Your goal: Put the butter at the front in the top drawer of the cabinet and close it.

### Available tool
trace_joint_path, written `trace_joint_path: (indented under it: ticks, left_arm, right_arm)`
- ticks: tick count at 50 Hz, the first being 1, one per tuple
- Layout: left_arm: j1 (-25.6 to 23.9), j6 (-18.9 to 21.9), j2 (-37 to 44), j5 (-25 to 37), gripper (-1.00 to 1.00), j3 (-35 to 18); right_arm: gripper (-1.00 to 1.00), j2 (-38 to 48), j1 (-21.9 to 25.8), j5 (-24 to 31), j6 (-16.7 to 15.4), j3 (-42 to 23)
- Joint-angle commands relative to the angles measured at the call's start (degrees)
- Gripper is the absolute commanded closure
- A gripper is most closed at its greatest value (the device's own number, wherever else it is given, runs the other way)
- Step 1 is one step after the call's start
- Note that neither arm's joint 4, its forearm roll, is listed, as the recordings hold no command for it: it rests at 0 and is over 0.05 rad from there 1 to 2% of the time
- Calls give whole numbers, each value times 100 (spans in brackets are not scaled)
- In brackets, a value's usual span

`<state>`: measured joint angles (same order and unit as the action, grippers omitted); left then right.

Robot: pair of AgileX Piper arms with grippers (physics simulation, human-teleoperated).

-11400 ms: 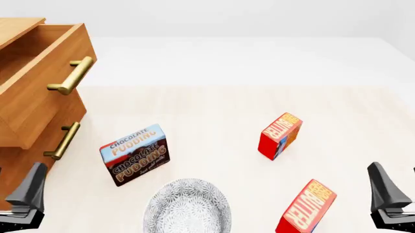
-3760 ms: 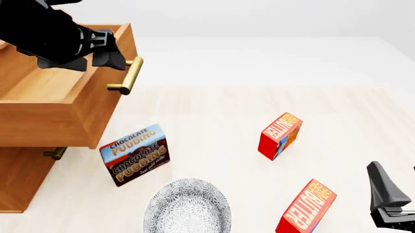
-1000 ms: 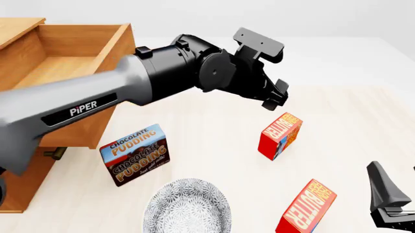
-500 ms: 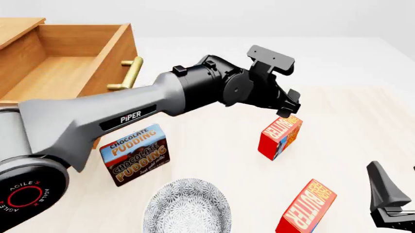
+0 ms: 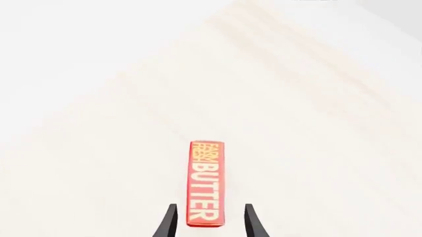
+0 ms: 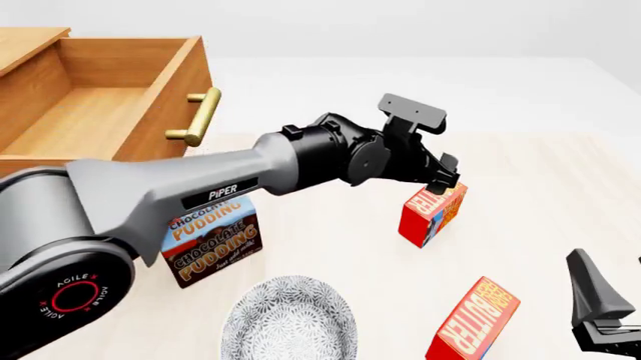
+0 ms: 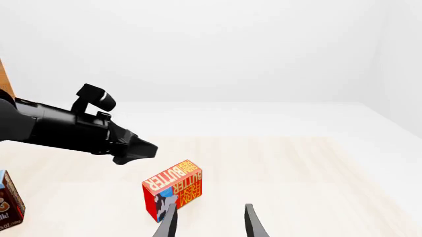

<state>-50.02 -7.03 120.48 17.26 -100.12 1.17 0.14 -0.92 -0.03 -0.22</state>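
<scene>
Right, step in hand looks like the approach to the grasp; the left claw [image 6: 442,178] hangs just above the butter [image 6: 431,214], which stands on edge on the table [image 6: 541,172] right of frame centre in the front view. The top drawer [image 6: 100,112] of the cabinet [image 6: 30,41] is already pulled out at upper left, its inside bare wood, so nothing is loaded yet.

Left claw is spread. In its wrist view the two fingers [image 5: 170,222] sit either side of the carton's narrow top edge, with a gap showing on each side; no contact that I can see.

Pose: the left arm comes in from lower left and runs diagonally across the frame, passing in front of the Chocolate Pudding box [image 6: 206,244]; the wrist is tipped forward and down, and the fingers line up with the carton's long axis.

Next move, my guess: drop straight down until the pads bracket the red faces, then pinch across the thin dimension. The carton is tall and narrow, so any sideways nudge could topple it. After that come the lift, the carry to upper left clear of the brass handle [image 6: 200,116], the release in the drawer, and the push to close it.

Right claw [image 7: 209,210] is parked at lower right, also spread and holding nothing; the second butter carton [image 6: 473,319] stands just left of it, near the patterned plate [image 6: 290,322].
</scene>
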Motion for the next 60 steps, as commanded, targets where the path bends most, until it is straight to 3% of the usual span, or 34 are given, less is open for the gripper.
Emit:
trace_joint_path:
  ticks: [1,38,60]
  left_arm:
    - [1,-196,88,-335,-100,242]
    - [38,-413,429,-821,-100,504]
    - [102,-566,878,-962,-100,345]
  right_arm:
    - [-100,-23,-1,17,0,6]
    - [-100,-22,-2,17,2,6]
    - [-100,-22,-1,17,0,6]
